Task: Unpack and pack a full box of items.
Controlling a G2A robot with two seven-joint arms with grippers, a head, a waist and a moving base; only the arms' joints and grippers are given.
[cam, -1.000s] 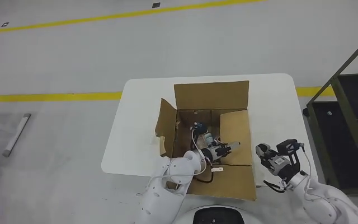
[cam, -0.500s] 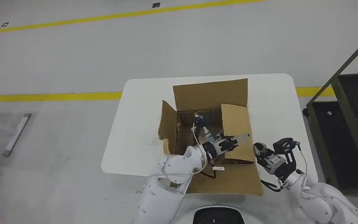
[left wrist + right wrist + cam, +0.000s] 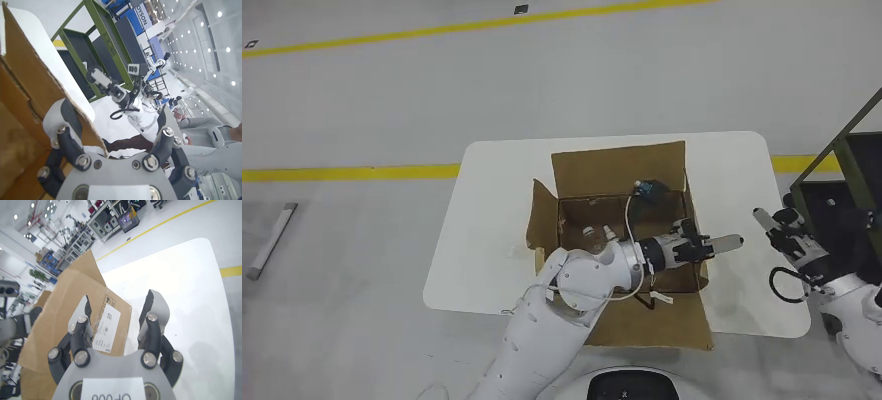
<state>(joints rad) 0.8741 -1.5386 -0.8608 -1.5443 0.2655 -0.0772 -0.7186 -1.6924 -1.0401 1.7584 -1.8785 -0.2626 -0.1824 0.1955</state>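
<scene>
Over the right side of the box (image 3: 620, 170), the left gripper (image 3: 722, 243) now reaches out past the wall. A second ago it hung above the middle of the opening. Its jaws are spread wide, and the right flap (image 3: 37, 75) runs between them, its edge against one finger (image 3: 60, 113) but not pinched. That flap lay folded in over the opening before. It now stands nearly upright, so the sweep seems to have pushed it out of the way.

The right gripper (image 3: 767, 218) has drawn off from the box's near corner to the tabletop's (image 3: 492, 230) right edge, well apart from the box, its jaws released and holding nothing.

The box itself has barely shifted and sits mid-tabletop with all flaps open. Small pale tops show inside, too small to name. The way in looks cleared — unpacking proper is not yet begun, I judge.
</scene>
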